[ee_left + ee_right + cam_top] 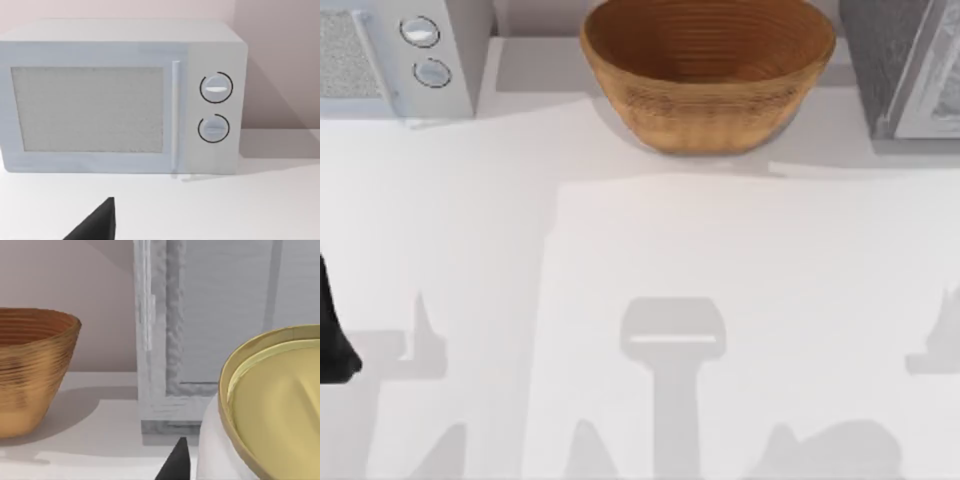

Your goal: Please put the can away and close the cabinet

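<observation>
Can cropped, close at right end effector; grasp unclear. Left end effector mostly hidden, state unclear.

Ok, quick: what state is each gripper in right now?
Left gripper: cannot be told.
Right gripper: closed on the can, held up near the cabinet.

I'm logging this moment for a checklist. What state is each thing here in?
can: close up in the right wrist view, gold top showing, in front of the cabinet
cabinet: stands at the table's back right; door state unclear
microwave: door shut
woven bowl: upright, empty
left gripper: at the table's left edge
</observation>
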